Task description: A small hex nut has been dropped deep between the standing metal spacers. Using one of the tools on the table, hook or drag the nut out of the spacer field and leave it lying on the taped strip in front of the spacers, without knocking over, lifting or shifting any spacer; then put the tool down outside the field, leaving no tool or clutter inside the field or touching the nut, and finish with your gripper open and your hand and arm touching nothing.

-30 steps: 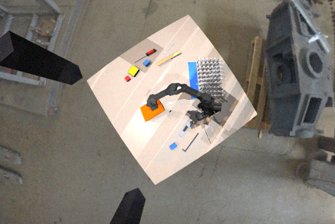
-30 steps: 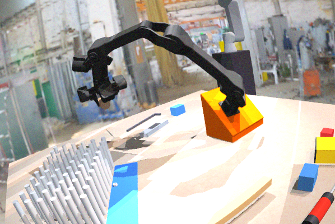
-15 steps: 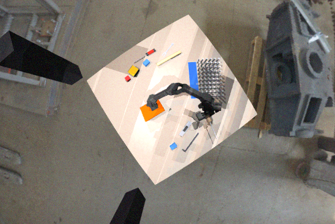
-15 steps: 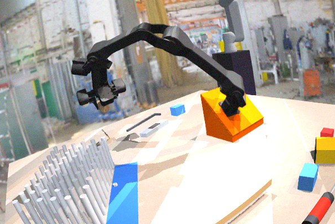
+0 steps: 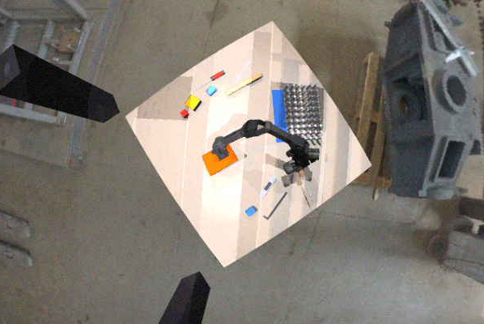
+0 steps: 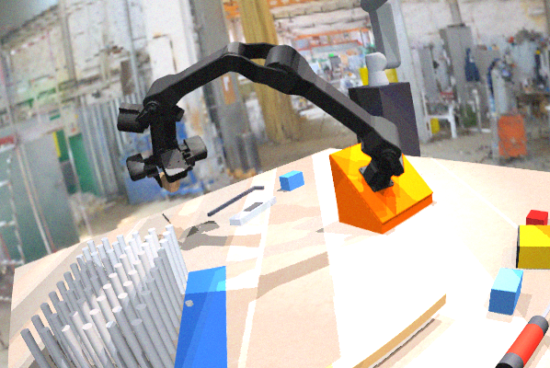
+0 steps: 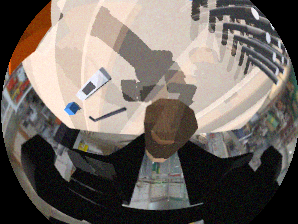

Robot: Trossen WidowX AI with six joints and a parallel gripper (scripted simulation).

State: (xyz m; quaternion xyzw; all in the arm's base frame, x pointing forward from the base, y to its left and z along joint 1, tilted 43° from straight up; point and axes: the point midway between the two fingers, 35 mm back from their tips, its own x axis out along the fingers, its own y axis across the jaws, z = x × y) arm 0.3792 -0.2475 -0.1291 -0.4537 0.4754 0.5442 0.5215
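Note:
My gripper [image 5: 299,170] [image 6: 166,177] is shut on the brown wooden handle of a hook tool [image 5: 303,174] [image 6: 169,184] [image 7: 169,129]. It holds the tool in the air over the table, just beside the spacers. The tool's thin metal shaft points away from the arm's base. The standing metal spacers [image 5: 303,111] [image 6: 109,294] [image 7: 233,23] form a dense upright field. The blue taped strip [image 5: 279,109] [image 6: 203,322] lies along their front. A small grey hex nut [image 6: 189,303] lies on the strip near the spacer side.
A white flat tool [image 5: 268,186] [image 6: 252,212] [image 7: 93,83], a dark L-shaped key [image 5: 276,206] [image 6: 235,200] and a blue block [image 5: 251,211] [image 6: 291,180] lie near the gripper. The orange arm base [image 5: 219,164] [image 6: 381,202] stands mid-table. A red-handled screwdriver [image 5: 215,76] [image 6: 525,342], a wooden strip [image 5: 244,84] and coloured blocks [image 5: 193,102] [image 6: 537,246] lie at the far side.

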